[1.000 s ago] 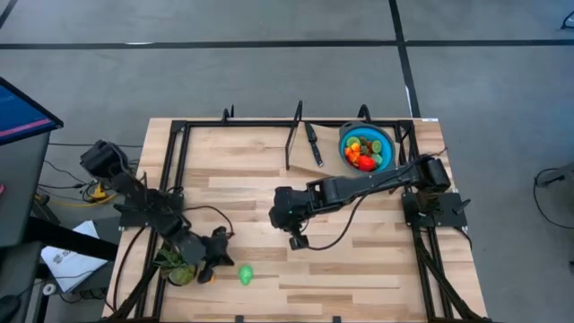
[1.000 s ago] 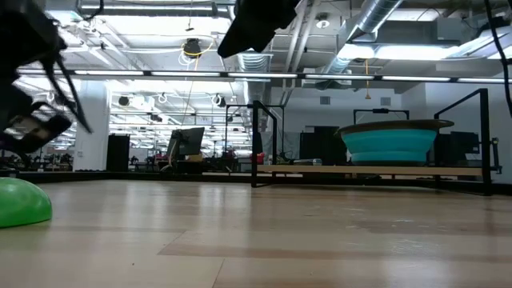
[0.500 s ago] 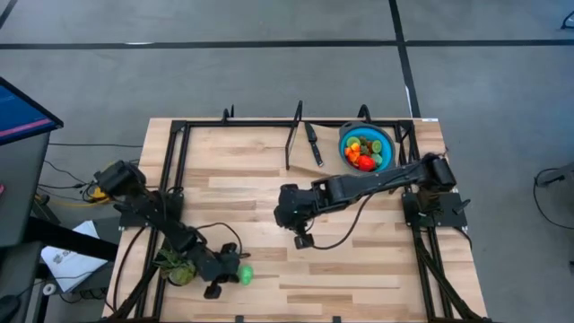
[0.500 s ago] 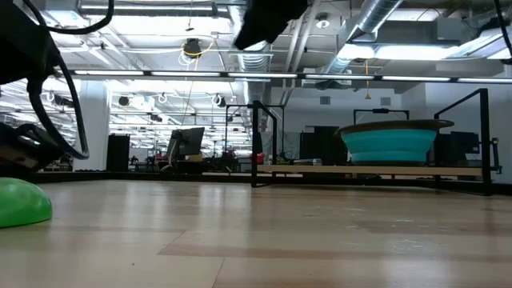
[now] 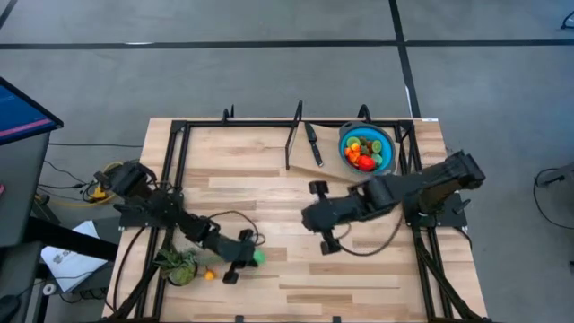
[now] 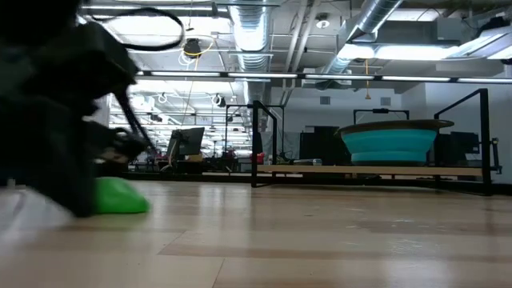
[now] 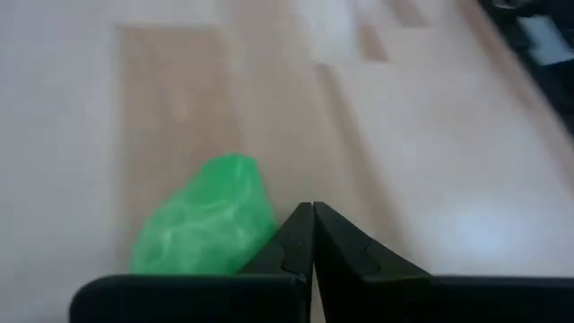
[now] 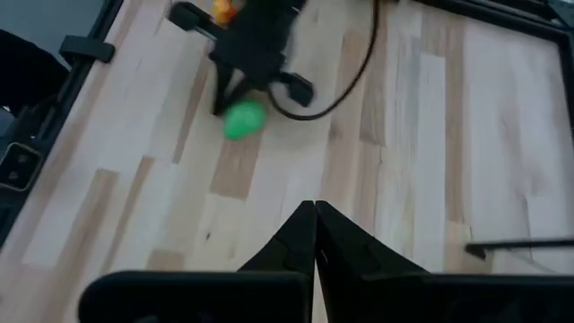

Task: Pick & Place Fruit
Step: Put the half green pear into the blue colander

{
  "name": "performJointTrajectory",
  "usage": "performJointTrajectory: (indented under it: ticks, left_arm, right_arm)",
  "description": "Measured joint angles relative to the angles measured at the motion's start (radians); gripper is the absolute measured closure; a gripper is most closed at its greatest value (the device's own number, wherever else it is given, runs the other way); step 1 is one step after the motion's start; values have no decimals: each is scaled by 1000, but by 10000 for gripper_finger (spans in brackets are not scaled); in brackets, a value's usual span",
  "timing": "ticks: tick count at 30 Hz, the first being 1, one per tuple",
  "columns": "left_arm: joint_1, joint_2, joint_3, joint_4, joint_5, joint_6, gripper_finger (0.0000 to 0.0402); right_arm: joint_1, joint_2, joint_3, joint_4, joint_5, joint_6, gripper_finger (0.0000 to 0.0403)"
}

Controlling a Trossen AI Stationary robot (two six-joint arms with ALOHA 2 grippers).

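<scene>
A bright green toy fruit [image 5: 259, 257] lies on the wooden table near its front left, and shows large in the left wrist view [image 7: 204, 222]. My left gripper [image 5: 249, 263] is shut and low on the table right beside it. An orange fruit [image 5: 209, 275] lies by the spiky plant [image 5: 178, 266]. The blue bowl [image 5: 387, 146] at the far right holds several red, orange and green fruits. My right gripper [image 5: 307, 219] hangs shut above the table's middle, holding nothing. My left gripper is shut, and the outer side of one finger [image 7: 285, 244] lies against the side of the green fruit [image 7: 256, 222]. The fingers slant down from the table's left. The fruit rests on the table beside them, not between them.
A black-handled knife [image 5: 313, 144] lies at the far edge left of the bowl. A black frame [image 5: 179, 135] runs round the table's edges. Bare wood stretches between the green fruit and the bowl [image 6: 396, 144].
My left gripper has swung low toward the table's right edge, staying shut, and the green fruit has slid right and a little toward the far edge. The orange fruit by the plant has come into view. My right gripper has risen and drawn back toward the right edge.
</scene>
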Motion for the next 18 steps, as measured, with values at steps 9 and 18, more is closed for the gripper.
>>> performJointTrajectory:
  ticks: [9,18]
  left_arm:
    - [197,41,0,38,55,208,402]
    - [349,75,10,116,150,354,401]
  right_arm:
    - [191,-35,0,-129,213,204,403]
    - [306,-35,0,-158,296,349,403]
